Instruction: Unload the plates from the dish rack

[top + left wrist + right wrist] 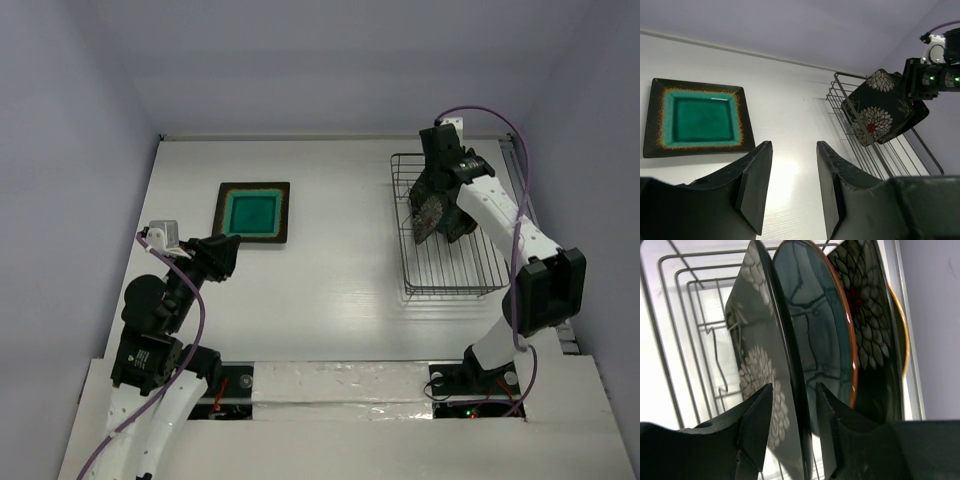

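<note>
The next lift turns on one thing: the rim of the front plate (757, 345) stands in the gap of my right pincer (794, 390). The two fingers are apart, one on the side of the flowered black back and one on the other side. A strip of that back shows between finger and rim, so I judge that nothing is clamped yet.

This plate stands on its edge in the dish rack (455, 272), at the right side of the desk (330, 290), first in a tight row. Just behind it comes the round teal plate (815, 325), then another flower-backed plate (862, 300), and last only an orange rim (901, 325) shows.

The front plate is square, so it has no real long axis. What counts is its flat plane, which is upright with a small lean. The flowered back looks toward the left side of the desk.

My left pincer (793, 147) is well apart from the rack, fingers apart and holding nothing, near the square teal plate (254, 212) that lies flat on the desk. So I think the closing must go across the plate's thickness, and the pull upward along its plane.
</note>
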Robot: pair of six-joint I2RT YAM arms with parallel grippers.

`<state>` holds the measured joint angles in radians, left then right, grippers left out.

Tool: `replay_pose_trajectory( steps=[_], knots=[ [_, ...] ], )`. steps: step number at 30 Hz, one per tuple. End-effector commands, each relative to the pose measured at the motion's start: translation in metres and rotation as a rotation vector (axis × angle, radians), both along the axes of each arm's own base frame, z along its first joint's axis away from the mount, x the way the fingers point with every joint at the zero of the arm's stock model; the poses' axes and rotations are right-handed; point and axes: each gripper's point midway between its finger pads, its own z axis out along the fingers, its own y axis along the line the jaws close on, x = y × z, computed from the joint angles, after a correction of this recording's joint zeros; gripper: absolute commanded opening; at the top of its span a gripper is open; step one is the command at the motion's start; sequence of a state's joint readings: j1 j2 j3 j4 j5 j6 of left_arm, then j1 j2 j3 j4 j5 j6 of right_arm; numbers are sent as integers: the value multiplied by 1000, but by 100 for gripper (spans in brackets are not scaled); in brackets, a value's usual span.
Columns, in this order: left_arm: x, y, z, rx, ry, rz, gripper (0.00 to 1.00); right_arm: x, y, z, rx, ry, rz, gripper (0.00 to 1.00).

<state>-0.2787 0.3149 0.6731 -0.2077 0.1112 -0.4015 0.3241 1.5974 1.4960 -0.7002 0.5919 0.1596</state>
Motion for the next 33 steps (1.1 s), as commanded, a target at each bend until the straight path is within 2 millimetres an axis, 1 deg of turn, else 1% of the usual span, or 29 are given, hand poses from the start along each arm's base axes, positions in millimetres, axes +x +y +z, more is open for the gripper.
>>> replay_pose_trajectory(
  steps=[1,2,4,6,7,8,10,15,20,23,24,25,26,28,29,32,33],
  knots=[
    [2,0,6,-4,-32,-3,38,19,-3,12,-28,-25,-2,44],
    [2,0,7,-4,-32,-3,38,22,-4,4,-45,-1,-11,43],
    [2,0,6,-4,-31,-3,38,28,-2,8,-45,-10,3,38],
    [1,-1,7,-5,-35,-4,38,28,-3,9,-53,-11,-2,29],
    [1,0,7,-6,-37,-3,39,29,-4,11,-55,-15,-6,20],
    [1,0,7,-6,-37,-3,39,28,-7,12,-70,-15,-18,14],
    [0,0,8,-6,-40,-4,39,25,-9,20,-72,-30,-22,6],
    [0,-1,8,-8,-41,-9,39,17,-16,51,-85,-93,-26,1],
    [0,-1,8,-7,-38,-9,39,12,-21,84,-99,-155,-24,0],
    [1,-2,7,-7,-36,-10,39,6,-24,112,-88,-220,-31,0],
    [2,-2,6,-6,-32,-12,39,5,-25,124,-79,-250,-35,0],
    [2,-2,6,-5,-34,-12,39,4,-22,132,-72,-269,-26,0],
    [2,-2,7,-6,-35,-13,39,1,-23,140,-65,-285,-29,0],
    [2,-2,6,-4,-32,-9,39,-7,-21,165,-45,-341,-24,0],
    [3,0,6,-5,-32,0,39,-10,-17,171,-28,-356,-10,0],
    [3,0,6,-5,-29,2,39,-24,-17,198,15,-425,-14,0],
    [3,0,6,-5,-29,2,39,-28,-12,205,39,-443,5,0]
  ],
)
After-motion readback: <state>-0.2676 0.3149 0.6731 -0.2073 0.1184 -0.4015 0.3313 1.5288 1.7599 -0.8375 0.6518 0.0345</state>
